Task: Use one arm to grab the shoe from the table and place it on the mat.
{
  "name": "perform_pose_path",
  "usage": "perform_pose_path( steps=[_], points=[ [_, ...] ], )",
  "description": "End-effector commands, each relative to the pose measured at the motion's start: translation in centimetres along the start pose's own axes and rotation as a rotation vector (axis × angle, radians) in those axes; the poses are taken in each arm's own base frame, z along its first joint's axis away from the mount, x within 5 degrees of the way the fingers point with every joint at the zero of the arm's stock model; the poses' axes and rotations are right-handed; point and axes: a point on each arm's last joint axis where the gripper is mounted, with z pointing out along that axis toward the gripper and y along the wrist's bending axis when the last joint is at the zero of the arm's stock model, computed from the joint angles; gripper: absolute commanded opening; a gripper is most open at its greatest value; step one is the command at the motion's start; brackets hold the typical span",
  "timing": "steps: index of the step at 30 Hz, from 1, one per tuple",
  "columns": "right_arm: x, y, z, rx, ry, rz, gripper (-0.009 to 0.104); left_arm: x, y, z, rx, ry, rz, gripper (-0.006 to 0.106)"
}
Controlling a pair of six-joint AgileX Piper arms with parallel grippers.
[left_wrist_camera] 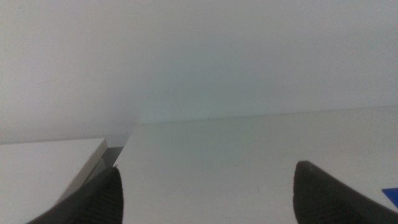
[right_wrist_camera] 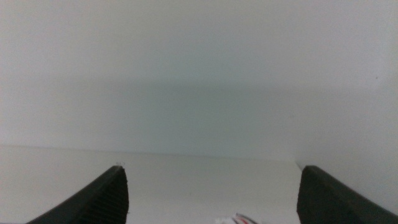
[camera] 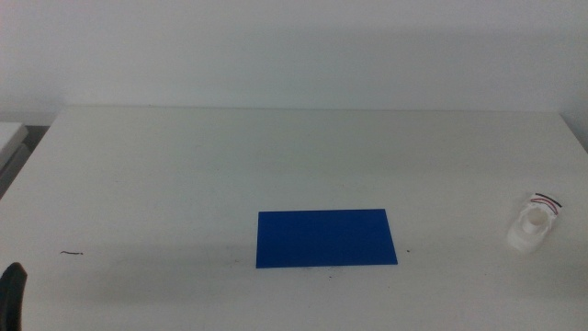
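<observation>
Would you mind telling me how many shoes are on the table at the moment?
1. The shoe sits on the table near its right edge, apart from the mat, which lies at the middle front. No other shoe shows in any view.

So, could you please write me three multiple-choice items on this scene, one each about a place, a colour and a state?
1. Where does the shoe lie on the table in the middle view?
A. On the mat
B. Near the table's right edge, apart from the mat
C. At the table's far left corner

2. What colour is the mat?
A. Deep blue
B. Red
C. Green

3. How do the jaws of the left pincer and right pincer stand?
A. Both shut on the shoe
B. Left shut, right open
C. Both open, holding nothing

Answers: 1 B, bare white table separates shoe and mat. 2 A, the rectangle is plainly blue. 3 C, each wrist view shows a wide empty gap between its jaws.
</observation>
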Motion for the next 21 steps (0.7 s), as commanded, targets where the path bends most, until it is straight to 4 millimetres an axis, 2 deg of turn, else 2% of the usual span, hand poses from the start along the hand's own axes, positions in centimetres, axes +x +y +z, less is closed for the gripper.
perform_pose_path(
  steps=[1, 4, 9, 11, 16, 21],
  points=[
    [0.4, 0.0, 0.0, 0.005, 0.032, -0.013, 0.093, -0.1, 0.0, 0.0, 0.001, -0.006, -0.007, 0.094],
    [-0.9, -0.1, -0.4, 0.004, 0.121, 0.008, 0.093, -0.1, 0.0, 0.0, 0.001, -0.006, -0.007, 0.094],
    [-4.7, -0.2, -1.7, -0.009, 0.217, 0.044, 0.093, -0.1, 0.0, 0.0, 0.001, -0.006, -0.007, 0.094],
    [-6.2, -0.3, -1.6, -0.008, 0.255, 0.034, 0.093, -0.1, 0.0, 0.0, 0.001, -0.006, -0.007, 0.094],
    [-9.8, -0.3, 0.7, -0.033, 0.430, 0.075, 0.093, -0.1, 0.0, 0.0, 0.001, -0.006, -0.007, 0.094],
    [-12.0, 0.4, 4.9, -0.104, 0.802, 0.176, 0.093, -0.1, 0.0, 0.0, 0.001, -0.006, -0.007, 0.094]
  ],
)
